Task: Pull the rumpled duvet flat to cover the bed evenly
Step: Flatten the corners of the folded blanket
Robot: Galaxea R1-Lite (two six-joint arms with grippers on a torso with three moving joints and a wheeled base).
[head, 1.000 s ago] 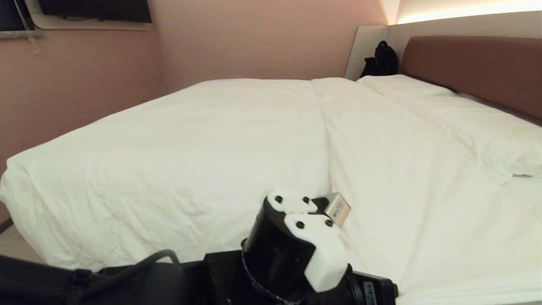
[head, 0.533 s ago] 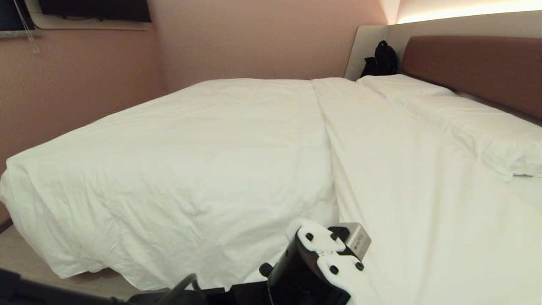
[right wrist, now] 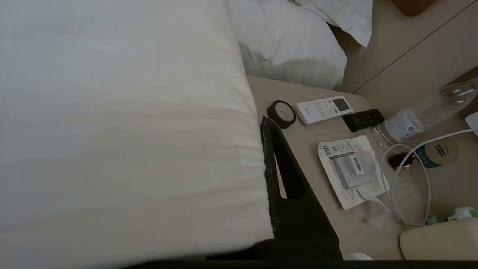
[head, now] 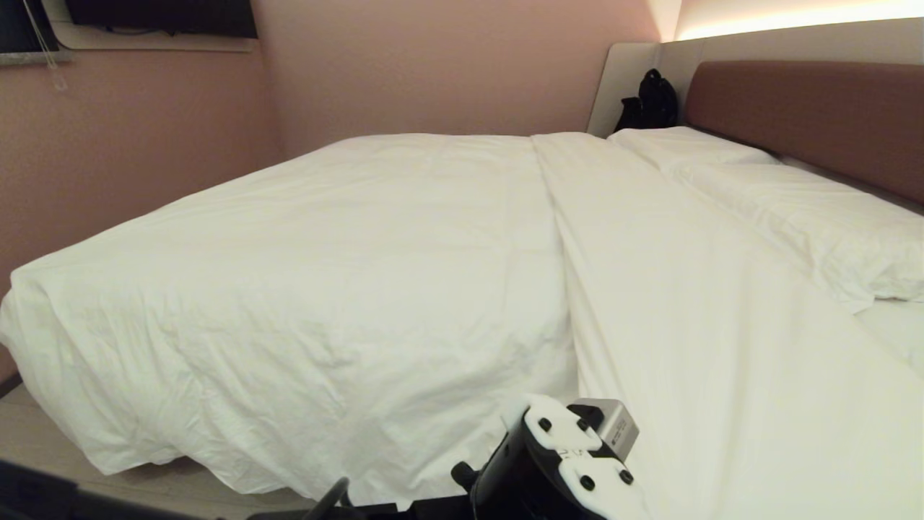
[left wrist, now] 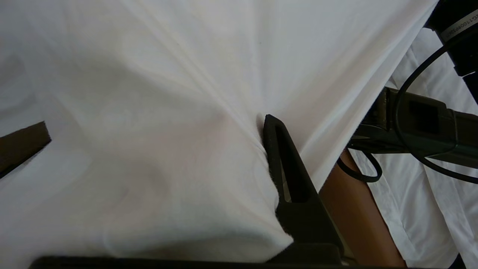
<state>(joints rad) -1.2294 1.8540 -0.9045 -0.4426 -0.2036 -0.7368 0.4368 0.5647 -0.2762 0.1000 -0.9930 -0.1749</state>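
Observation:
The puffy white duvet lies over the bed, whose reddish-brown headboard is at the right. Right of a ridge, its cloth runs taut toward me. My left arm's wrist sits at the lower edge of the head view, fingers hidden. In the left wrist view my left gripper is shut on a fold of the duvet; one black finger shows. My right gripper, outside the head view, is shut on the duvet, which drapes over its other finger.
Two white pillows lie along the headboard, a black bag in the corner. A bedside table holds a tape roll, white remote, black remote, water bottle, papers, cable. A pink wall stands left.
My left wrist has drawn back toward the lower right of the head view. The cloth right of the ridge has pulled tauter and smoother, and the duvet's near edge has lifted.

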